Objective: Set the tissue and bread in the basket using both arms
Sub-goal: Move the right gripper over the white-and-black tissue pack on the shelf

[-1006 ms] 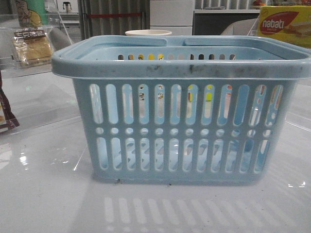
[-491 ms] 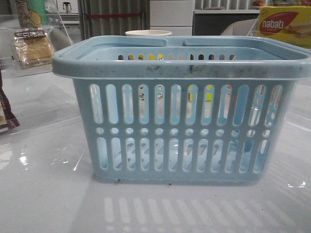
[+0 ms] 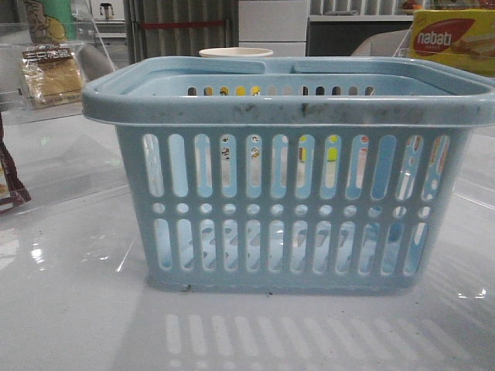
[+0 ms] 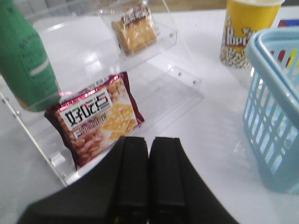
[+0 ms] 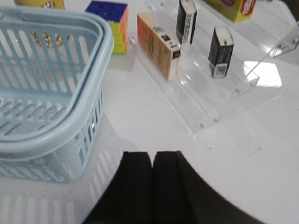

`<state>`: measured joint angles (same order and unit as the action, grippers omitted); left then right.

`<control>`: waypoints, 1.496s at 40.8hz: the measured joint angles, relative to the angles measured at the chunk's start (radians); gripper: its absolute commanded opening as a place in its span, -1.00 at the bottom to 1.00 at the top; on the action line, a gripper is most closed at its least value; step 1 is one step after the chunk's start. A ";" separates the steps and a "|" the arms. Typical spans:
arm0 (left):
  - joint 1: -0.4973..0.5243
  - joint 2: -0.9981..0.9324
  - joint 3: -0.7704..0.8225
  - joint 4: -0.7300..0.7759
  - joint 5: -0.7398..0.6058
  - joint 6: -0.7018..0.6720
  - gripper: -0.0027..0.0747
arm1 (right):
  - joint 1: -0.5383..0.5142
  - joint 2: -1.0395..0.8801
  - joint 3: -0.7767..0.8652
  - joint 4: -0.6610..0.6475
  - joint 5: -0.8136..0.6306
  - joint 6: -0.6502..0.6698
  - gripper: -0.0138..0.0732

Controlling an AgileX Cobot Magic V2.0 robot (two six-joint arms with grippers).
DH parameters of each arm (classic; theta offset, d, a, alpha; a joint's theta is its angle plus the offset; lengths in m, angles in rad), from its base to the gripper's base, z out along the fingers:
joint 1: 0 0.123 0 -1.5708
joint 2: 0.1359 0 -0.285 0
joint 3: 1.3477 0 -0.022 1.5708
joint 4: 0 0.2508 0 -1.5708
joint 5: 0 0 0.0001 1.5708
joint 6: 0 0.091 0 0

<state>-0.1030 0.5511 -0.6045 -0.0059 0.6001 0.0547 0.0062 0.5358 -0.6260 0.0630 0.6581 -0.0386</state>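
The light blue basket [image 3: 290,174] stands in the middle of the table; it also shows in the left wrist view [image 4: 275,107] and the right wrist view [image 5: 46,84]. The bread [image 3: 52,73] lies on the upper step of a clear shelf at the far left, and shows in the left wrist view [image 4: 135,30]. A small black tissue pack [image 5: 220,51] with a pale speckled patch stands on a clear stepped shelf right of the basket. My left gripper [image 4: 148,140] is shut and empty, short of the shelf. My right gripper [image 5: 153,154] is shut and empty beside the basket.
A dark brown snack packet [image 4: 96,119] and a green bottle [image 4: 23,60] sit on the left shelf. A yellow popcorn cup [image 4: 243,30] stands behind the basket. An orange box [image 5: 159,44], a second black pack [image 5: 187,21], a colour cube [image 5: 110,18] and the nabati box [image 3: 452,39] are at the right.
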 measured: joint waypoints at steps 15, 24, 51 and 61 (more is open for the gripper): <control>0.000 0.173 0.000 -0.002 0.022 0.000 -0.29 | 0.000 0.121 0.011 0.000 0.056 0.000 0.04; 0.000 0.209 0.000 -0.002 0.016 0.000 0.17 | 0.000 0.184 0.011 -0.013 0.050 0.000 0.58; 0.000 0.209 0.000 0.000 -0.009 0.000 0.17 | -0.215 0.722 -0.416 -0.023 0.027 0.000 0.58; 0.000 0.209 0.000 0.000 -0.011 0.000 0.17 | -0.216 0.962 -0.596 0.021 0.025 0.000 0.58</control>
<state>-0.1030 0.7605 -0.6045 -0.0059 0.5886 0.0547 -0.2100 1.4979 -1.2219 0.0838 0.6830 -0.0386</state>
